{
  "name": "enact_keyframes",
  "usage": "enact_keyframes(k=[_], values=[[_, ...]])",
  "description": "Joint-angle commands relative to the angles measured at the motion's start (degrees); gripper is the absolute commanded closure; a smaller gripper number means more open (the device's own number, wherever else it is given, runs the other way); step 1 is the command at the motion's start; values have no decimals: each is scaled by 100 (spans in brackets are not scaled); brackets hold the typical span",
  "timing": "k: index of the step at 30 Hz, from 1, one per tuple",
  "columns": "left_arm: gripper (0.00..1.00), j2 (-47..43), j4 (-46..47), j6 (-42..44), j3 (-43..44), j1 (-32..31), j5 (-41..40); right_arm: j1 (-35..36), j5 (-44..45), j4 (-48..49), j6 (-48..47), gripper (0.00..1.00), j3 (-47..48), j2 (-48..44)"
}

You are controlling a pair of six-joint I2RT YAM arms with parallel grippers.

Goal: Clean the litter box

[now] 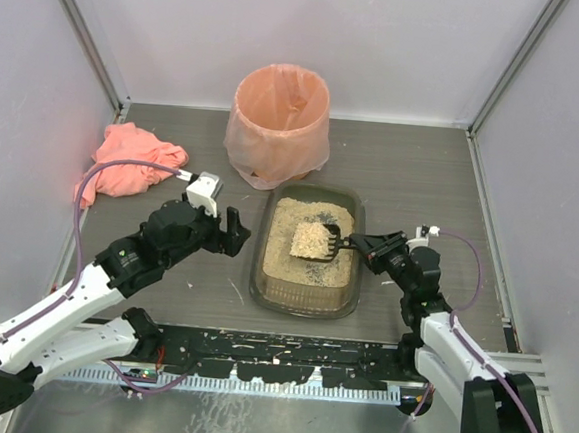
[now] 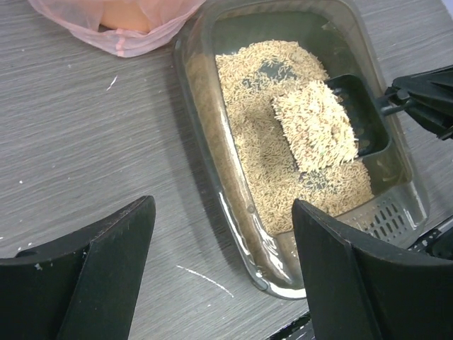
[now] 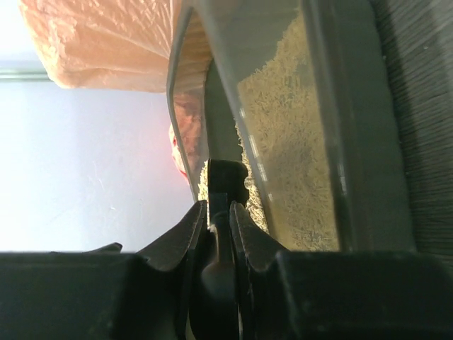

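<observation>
1. Left claw (image 1: 234, 232): my jaws stand wide open and hold nothing. The claw hangs over the desk (image 1: 403, 175), just beside the left wall of the litter box (image 1: 258, 259) and not touching it. In the left wrist view both fingers (image 2: 106, 283) frame the bare desk and the near corner of the box.

2. Right claw (image 1: 360, 247): my jaws are closed on the handle of the black scoop (image 1: 332, 242). The right wrist view shows the handle (image 3: 219, 244) pinched between the two fingers. The scoop reaches in from the box's right side and carries a heap of beige granules (image 2: 315, 124).

3. Litter box: it sits at the middle of the desk, in front of the round bin (image 1: 279, 125) with the peach bag, near it. Granules cover most of its floor, with dark bare patches around the scoop.

4. Surface: the desk is dark grey with a fine wood-grain pattern, and a few white specks and streaks lie on it to the left of the box. A crumpled pink cloth (image 1: 133, 159) lies at the far left. A black rail (image 1: 288, 369) with chipped paint runs along the near edge.

5. Room: pale, plain walls (image 1: 403, 45) enclose the desk on three sides, with metal posts at the corners.
</observation>
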Motion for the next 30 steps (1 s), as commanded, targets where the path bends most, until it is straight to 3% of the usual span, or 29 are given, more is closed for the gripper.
enact_keyframes(k=[1,5,9,12,15,18,20,24,27,30], values=[[20,-111,-139,172,204,21,-182,-257,-1013,1813,604,99,-118,488],[21,-109,-152,172,225,17,-182,-547,-1182,2097,814,99,-243,509],[20,-109,-130,169,212,15,-175,-317,-1202,2028,644,99,-108,538],[21,-76,-165,179,257,21,-161,-801,-1165,1932,835,99,-335,288],[21,-109,-204,204,281,13,-217,-504,-1273,2024,726,99,-217,394],[21,-117,-237,265,316,20,-263,-929,-1268,2071,928,99,-435,278],[21,-130,-306,284,370,18,-298,-589,-1272,2016,743,99,-197,373],[21,-138,-341,354,425,17,-354,-919,-1248,1940,825,99,-260,352],[20,-157,-446,382,481,14,-424,-552,-1310,1962,641,99,-64,521],[20,-185,-498,426,510,13,-481,-1058,-1254,1925,849,99,-290,346]])
